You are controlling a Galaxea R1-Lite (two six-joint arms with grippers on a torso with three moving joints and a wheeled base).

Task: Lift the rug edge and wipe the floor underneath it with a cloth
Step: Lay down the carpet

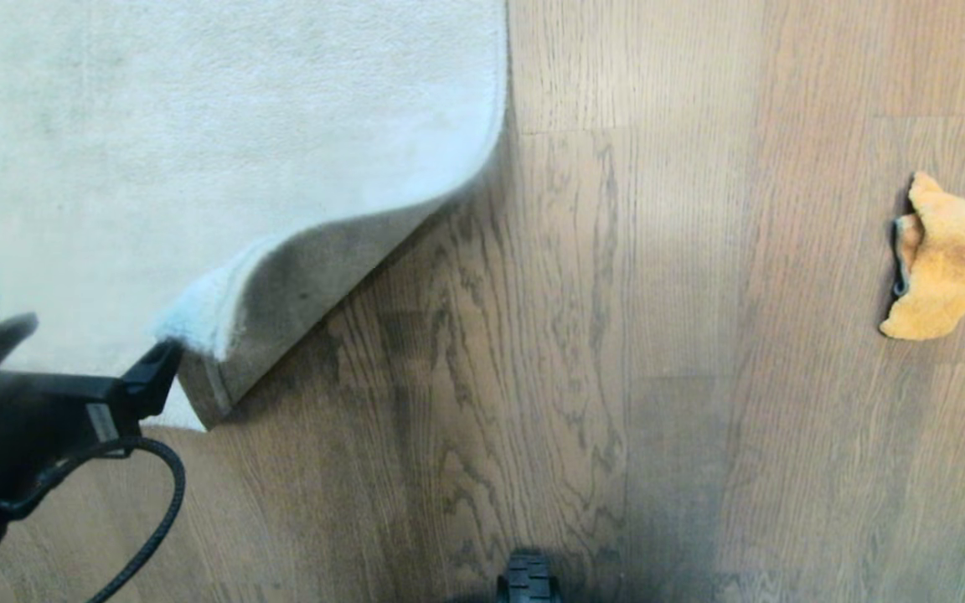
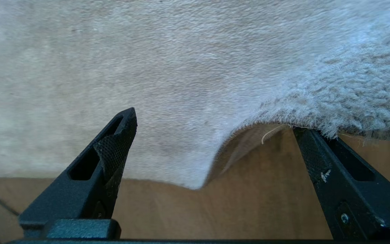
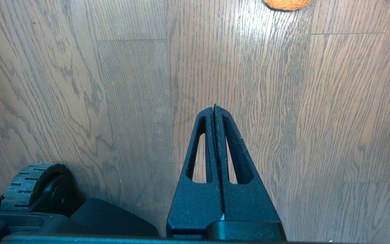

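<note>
Rug edge: we see the rug edge [image 1: 298,285] curled up off the floor [image 1: 616,377] at the near corner, its darker underside turned toward us, while the remaining rug lies flat at upper left.
Left claw: our left claw [image 2: 215,125] sits at that raised corner with its jaws spread wide — one finger [image 2: 311,152] is tucked under the fluffy rim, the other stands clear over the pile, so nothing is pinched.
Cloth: our orange cloth [image 1: 943,260] lies crumpled on the bare planks far to the right, well apart from the rug.
Right claw: our right claw [image 3: 214,107] hangs over open floor with its jaws pressed together and empty — the cloth's edge [image 3: 286,3] shows beyond its tip, far from our base wheel [image 3: 32,183].
</note>
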